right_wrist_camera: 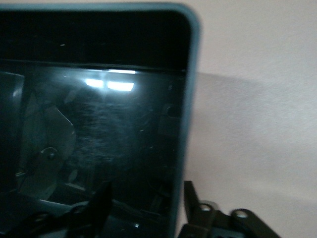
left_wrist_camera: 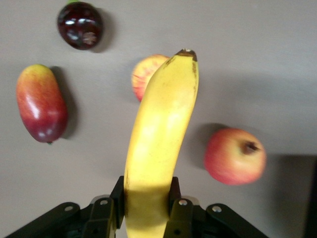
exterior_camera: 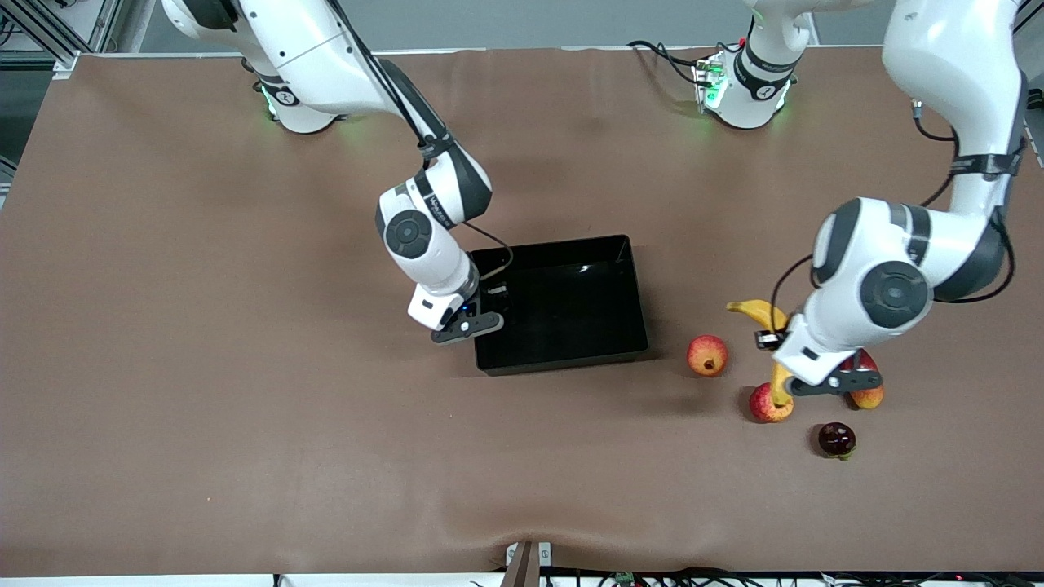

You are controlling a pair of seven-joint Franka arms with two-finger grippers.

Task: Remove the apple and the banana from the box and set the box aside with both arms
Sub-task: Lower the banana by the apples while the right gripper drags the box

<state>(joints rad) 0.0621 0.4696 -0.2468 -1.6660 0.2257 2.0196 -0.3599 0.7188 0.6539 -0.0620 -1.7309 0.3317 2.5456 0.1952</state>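
Note:
My left gripper (exterior_camera: 803, 371) is shut on the yellow banana (exterior_camera: 765, 314) and holds it over the table. In the left wrist view the fingers (left_wrist_camera: 105, 208) clamp the banana (left_wrist_camera: 161, 144), and its tip covers part of the red apple (left_wrist_camera: 145, 74). The apple (exterior_camera: 763, 405) lies under the banana's end. The black box (exterior_camera: 571, 306) sits mid-table. My right gripper (exterior_camera: 469, 326) is open at the box's wall toward the right arm's end. In the right wrist view (right_wrist_camera: 146, 203) one finger is inside the box (right_wrist_camera: 89, 124) and one outside.
A red-orange fruit with a dark crowned tip (exterior_camera: 707, 355) lies between the box and the apple. A red-and-yellow mango (exterior_camera: 869, 396) sits partly under the left hand. A dark plum (exterior_camera: 837, 439) lies nearest the front camera. The brown cloth (exterior_camera: 245, 408) covers the table.

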